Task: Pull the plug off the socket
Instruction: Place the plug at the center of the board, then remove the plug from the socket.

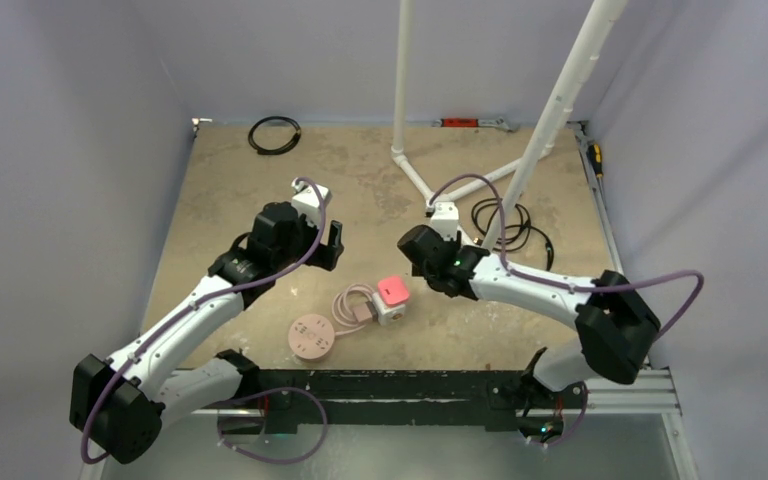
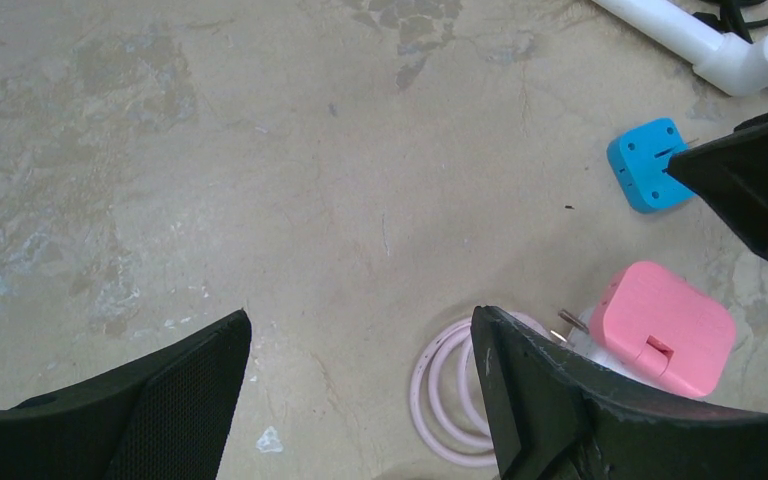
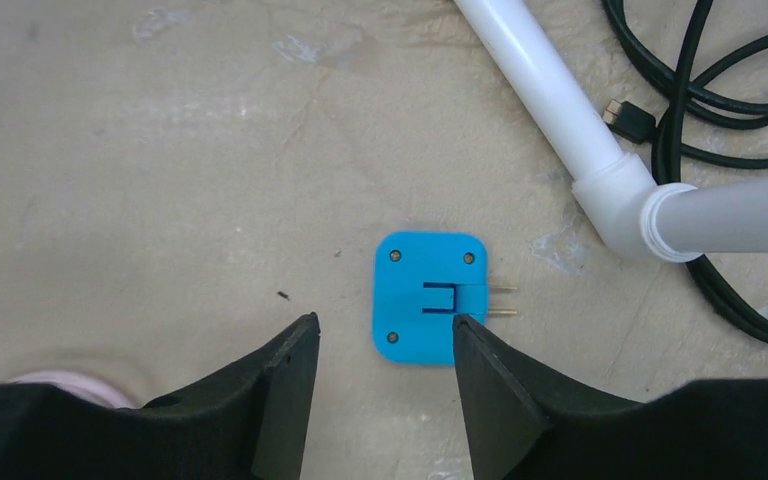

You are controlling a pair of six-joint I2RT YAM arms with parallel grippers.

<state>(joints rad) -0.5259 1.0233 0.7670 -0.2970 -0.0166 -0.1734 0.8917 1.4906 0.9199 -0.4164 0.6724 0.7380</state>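
Seen from above, nearest the arm bases: a round pink disc [image 1: 312,336] w/ holes, flat on the tabletop [image 1: 360,170]. Just beyond it lies a pink cable coil [image 1: 350,302], then the socket [image 1: 388,312], a small white cube just beside the coil's right side. The plug [image 1: 391,290] sits on top of the socket, still seated by the look of it, mid-tabletop btwn the two arms.

The plug's broad pink face points up. It is rounded-square, so no clear long axis. Its thin axis runs vertical, along the likely pull line.

Further back, the left claw [image 2: 360,320] hangs w/ fingers wide apart, holding nothing. Plug and coil lie just off its right finger. The right claw [image 3: 385,325] is also spread, nothing clamped. A blue plug [image 3: 430,310] lies flat at its fingertips, prongs aimed right. Farthest: white pipe [image 3: 550,90] and black cables [image 3: 628,120].

Step in hand, prob.: reaching the blue plug. To unplug the pink one well, one claw should pin the cube down while the other pinches the plug's opposite edges, not the coil. Then pull straight up w/o rocking, or the light socket may lift too.
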